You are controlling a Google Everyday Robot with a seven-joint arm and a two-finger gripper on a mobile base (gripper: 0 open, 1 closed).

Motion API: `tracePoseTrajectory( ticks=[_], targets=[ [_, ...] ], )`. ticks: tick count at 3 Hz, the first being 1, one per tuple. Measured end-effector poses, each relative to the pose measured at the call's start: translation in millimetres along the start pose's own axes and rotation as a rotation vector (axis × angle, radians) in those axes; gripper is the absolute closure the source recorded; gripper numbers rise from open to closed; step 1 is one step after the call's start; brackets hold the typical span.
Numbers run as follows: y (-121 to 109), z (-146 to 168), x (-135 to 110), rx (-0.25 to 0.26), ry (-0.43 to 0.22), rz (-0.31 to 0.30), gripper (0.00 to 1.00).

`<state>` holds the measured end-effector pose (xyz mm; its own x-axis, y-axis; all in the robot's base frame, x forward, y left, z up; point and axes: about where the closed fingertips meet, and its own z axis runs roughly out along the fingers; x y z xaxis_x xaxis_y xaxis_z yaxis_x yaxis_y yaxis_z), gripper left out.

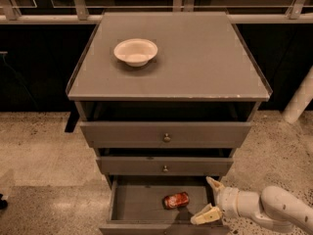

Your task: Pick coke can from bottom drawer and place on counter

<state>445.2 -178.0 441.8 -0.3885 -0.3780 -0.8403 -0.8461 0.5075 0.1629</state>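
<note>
The coke can [176, 200], red with silvery ends, lies on its side in the open bottom drawer [134, 204], a shallow grey tray pulled out at the base of the cabinet. My gripper [208, 199] is at the drawer's right edge, just right of the can and apart from it. Its two pale fingers are spread open and empty, one finger [213, 184] above and one below. The counter [195, 58] is the flat grey top of the cabinet, well above.
A white bowl [136, 51] sits on the counter's left rear part. Two knobbed grey drawers [166, 136] are closed above the bottom drawer. Speckled floor surrounds the cabinet. A white post [299, 102] stands at the right. A railing runs behind.
</note>
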Motion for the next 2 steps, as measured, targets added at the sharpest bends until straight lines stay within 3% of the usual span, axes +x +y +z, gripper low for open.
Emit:
tracePoseTrajectory(
  ticks=[2],
  targets=[
    [1,4,10,0.002,-0.009,0.019,0.0]
  ],
)
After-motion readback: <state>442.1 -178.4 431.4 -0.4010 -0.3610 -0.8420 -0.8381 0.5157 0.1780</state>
